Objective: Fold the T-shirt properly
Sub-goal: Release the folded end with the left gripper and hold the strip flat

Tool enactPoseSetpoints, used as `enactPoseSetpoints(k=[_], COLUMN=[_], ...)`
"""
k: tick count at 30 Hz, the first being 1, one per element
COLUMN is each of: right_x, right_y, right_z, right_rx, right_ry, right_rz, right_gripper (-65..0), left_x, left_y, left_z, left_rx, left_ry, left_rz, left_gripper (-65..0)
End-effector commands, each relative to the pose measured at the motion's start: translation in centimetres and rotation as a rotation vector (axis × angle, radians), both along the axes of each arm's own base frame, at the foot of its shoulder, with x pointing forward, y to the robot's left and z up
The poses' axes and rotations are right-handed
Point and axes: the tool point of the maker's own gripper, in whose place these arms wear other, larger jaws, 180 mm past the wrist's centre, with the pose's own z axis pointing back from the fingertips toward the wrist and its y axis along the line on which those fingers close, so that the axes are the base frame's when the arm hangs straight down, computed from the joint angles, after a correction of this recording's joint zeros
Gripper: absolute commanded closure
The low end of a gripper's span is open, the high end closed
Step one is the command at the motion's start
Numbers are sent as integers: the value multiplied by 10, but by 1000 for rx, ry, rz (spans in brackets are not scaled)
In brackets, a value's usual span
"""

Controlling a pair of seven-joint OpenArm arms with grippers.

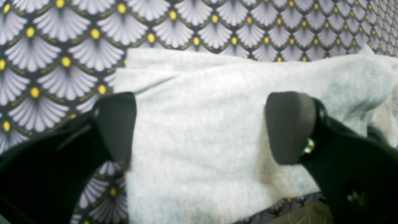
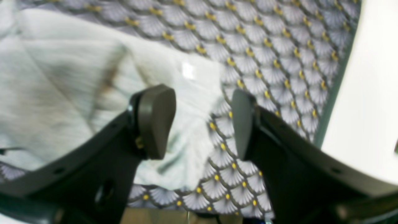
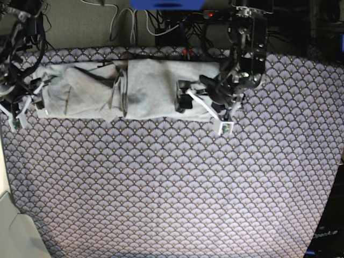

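Only one piece of writing shows — small pale lettering [image 3: 324,234] at about four o'clock in the base view, printed on a dark surface [image 3: 332,215] past the edge of the tablecloth [image 3: 161,183]. It appears to begin "OpenA", and the remaining letters are too small to make out. The T-shirt [image 3: 129,88] shows no legible letters in any view — both wrist views give only plain pale fabric. A small white housing [image 3: 226,128] on the arm at two o'clock holds a green circuit board.
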Motion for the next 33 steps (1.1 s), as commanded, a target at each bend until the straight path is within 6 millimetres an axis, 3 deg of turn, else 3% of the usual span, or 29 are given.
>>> enactPoseSetpoints(k=[1, 5, 9, 14, 22, 33], right_x=[10, 7, -2, -8, -13, -13], right_y=[-9, -36, -46, -47, -35, -35], right_z=[10, -3, -10, -14, -30, -48], right_rx=[-4, 45, 56, 55, 115, 172], right_ry=[-35, 8, 44, 81, 109, 150], right_rz=[-9, -124, -170, -181, -190, -215], right_gripper=[-337, -337, -337, -337, -337, -337], left_x=[7, 8, 10, 13, 12, 7], left_y=[-3, -3, -2, -2, 3, 10], left_z=[12, 12, 25, 39, 36, 31], left_rx=[-18, -18, -20, -23, -2, 15], left_ry=[-40, -44, -79, -118, -115, -103], left_rz=[-1, -1, 3, 5, 2, -2], left_gripper=[-650, -650, -650, -650, -650, -650])
